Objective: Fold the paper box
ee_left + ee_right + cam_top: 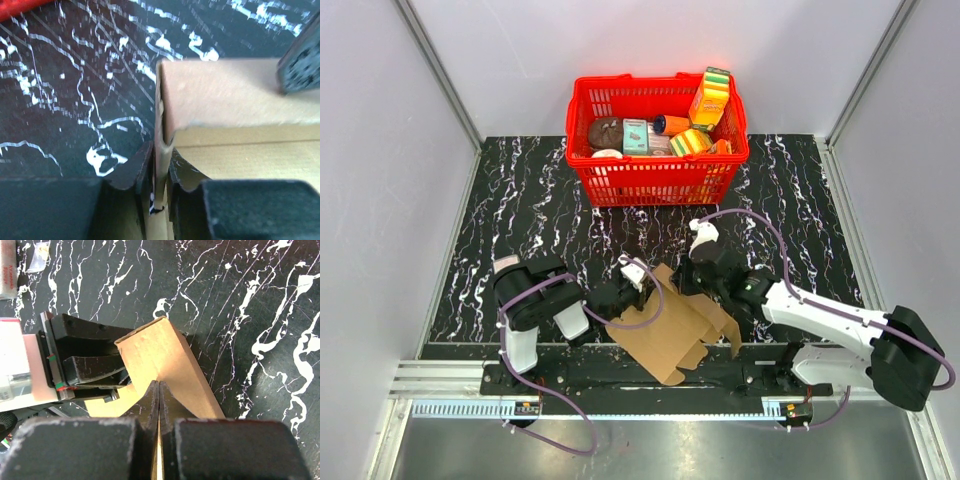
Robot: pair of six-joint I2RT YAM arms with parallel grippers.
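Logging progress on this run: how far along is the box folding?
Done: one panel of the paper box is bent up along a crease. In hand: the left gripper pinches a cardboard edge, and the right gripper presses on the panel's face. To do: the sheet lies mostly open, flaps loose, no closed carton.

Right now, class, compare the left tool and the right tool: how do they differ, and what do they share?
The left tool holds its fingers slightly apart around a cardboard edge, while the right tool presses its fingers almost flush. Seen from above, the left tool meets the paper box at its left edge, and the right tool meets it near the middle of its far side. Both touch that same box.
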